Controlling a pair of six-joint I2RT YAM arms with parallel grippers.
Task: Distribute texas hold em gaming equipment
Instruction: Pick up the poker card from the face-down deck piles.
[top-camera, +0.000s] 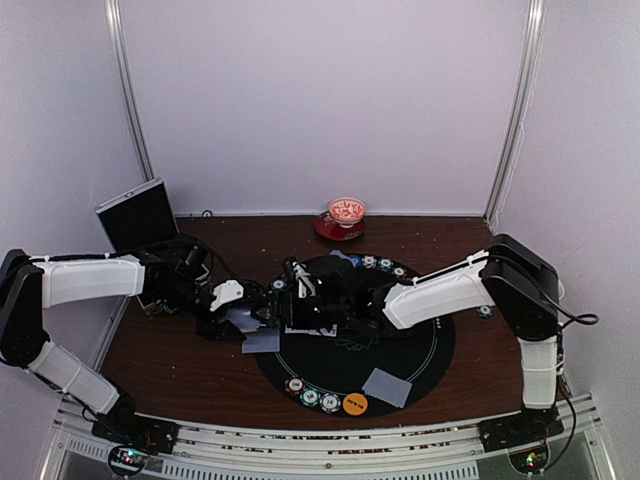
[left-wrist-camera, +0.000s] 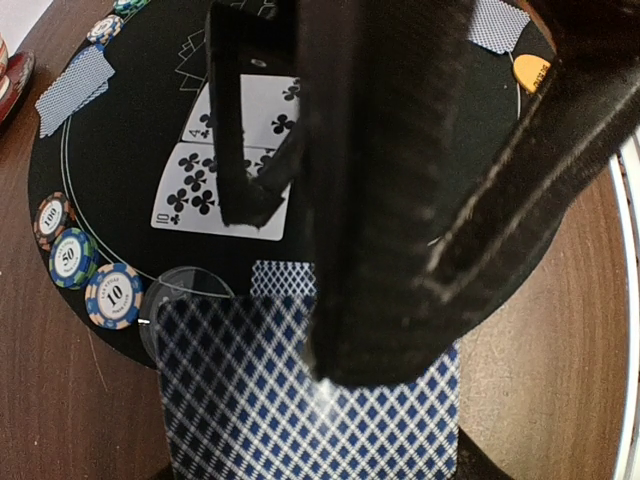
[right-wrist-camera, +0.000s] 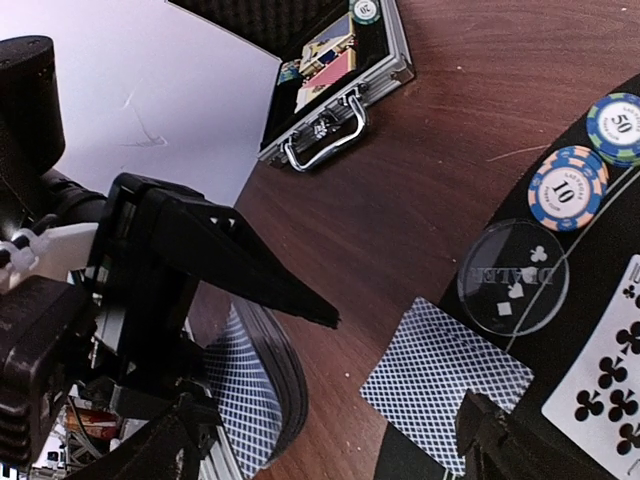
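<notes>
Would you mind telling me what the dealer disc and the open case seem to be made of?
The dealer disc looks like clear glossy plastic: the black mat shows through it. The open case seems metal-framed: silvery, shiny rim and handle.

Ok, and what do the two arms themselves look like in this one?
Both the left arm and right arm have white shells on the links and black joints. Thin black cables run along them, one looping off the right elbow. The left tool has black, finely ribbed fingers; the right tool is black too.
</notes>
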